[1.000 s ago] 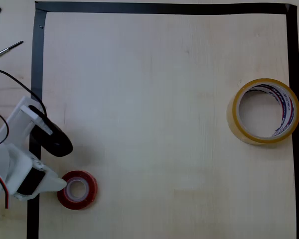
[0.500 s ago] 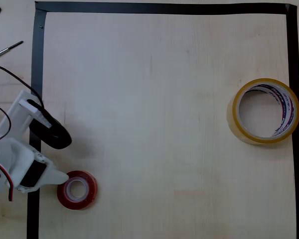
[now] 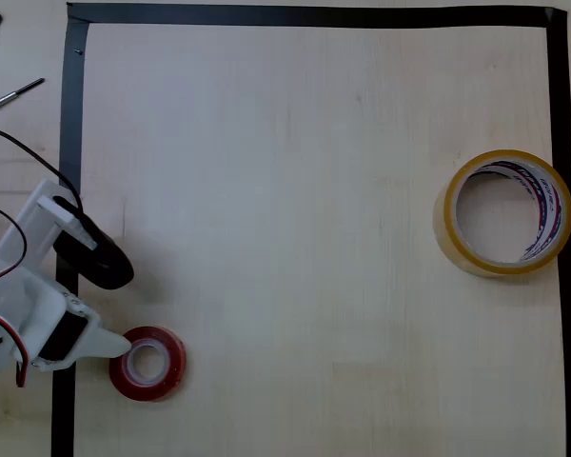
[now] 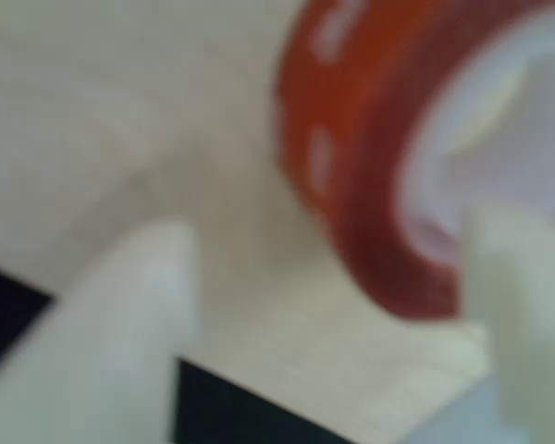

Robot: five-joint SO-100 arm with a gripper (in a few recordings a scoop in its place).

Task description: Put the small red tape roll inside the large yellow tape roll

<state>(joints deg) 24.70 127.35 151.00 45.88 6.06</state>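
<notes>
The small red tape roll (image 3: 147,362) lies flat near the lower left corner of the taped area in the overhead view. Far across the table at the right edge lies the large yellow tape roll (image 3: 507,211), its wide hole showing bare table. My gripper (image 3: 117,346) comes in from the left, and its white tip reaches the red roll's left rim. The blurred wrist view shows the red roll (image 4: 351,157) close up, with my gripper (image 4: 328,240) open around its wall. One white finger (image 4: 139,314) is outside the roll, the other (image 4: 518,305) in front of its white core.
A black tape border (image 3: 71,143) frames the light wooden table (image 3: 305,219); my arm crosses its left strip. A thin metal tool (image 3: 14,95) lies outside the border at upper left. Wide bare table separates the two rolls.
My arm has shifted slightly left and up in the picture, with the tip staying at the red roll's rim. Neither roll has moved.
</notes>
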